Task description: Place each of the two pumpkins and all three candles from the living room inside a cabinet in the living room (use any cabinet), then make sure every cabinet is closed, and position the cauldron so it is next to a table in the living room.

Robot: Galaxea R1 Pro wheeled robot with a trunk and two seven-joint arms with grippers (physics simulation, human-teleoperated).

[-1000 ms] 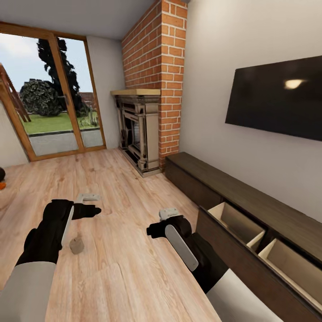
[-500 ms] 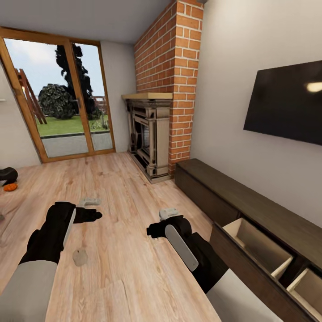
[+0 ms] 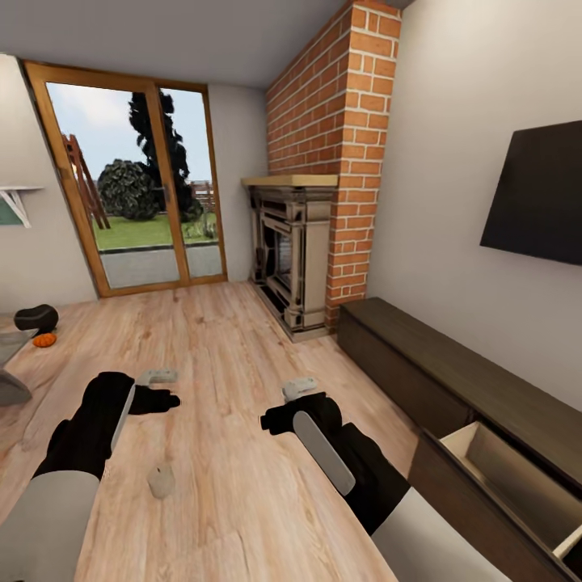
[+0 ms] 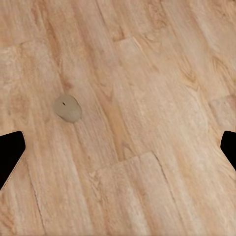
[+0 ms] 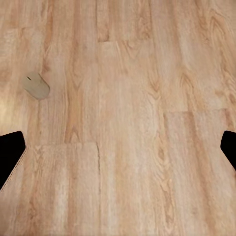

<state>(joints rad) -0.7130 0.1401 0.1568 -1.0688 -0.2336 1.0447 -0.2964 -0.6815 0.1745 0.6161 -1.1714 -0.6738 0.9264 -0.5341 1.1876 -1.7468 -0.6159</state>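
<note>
Glossy black cauldron point(image 3: 36, 317) sits just beside a small orange pumpkin point(image 3: 44, 340), far from the fireplace point(image 3: 293, 250); both the left gripper point(image 3: 162, 388) and the right gripper point(image 3: 284, 404) spread wide, empty.

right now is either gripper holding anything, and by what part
Nothing is held. The left gripper and the right gripper are both open and empty over the wood floor; a candle lies loose there.

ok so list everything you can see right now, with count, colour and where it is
Pumpkin: one, orange, floor far left.
Cauldron: one, black, just behind the pumpkin.
Candle: one, beige, floor by the left arm.
Cabinet: long, dark brown, along right wall, near drawer open.
TV: one, black, on right wall.
Fireplace: one, grey-brown, under the brick column.
Glass door: wood frame, back wall.
Left gripper: black, jaws open, empty.
Right gripper: black, jaws open, empty.
</note>
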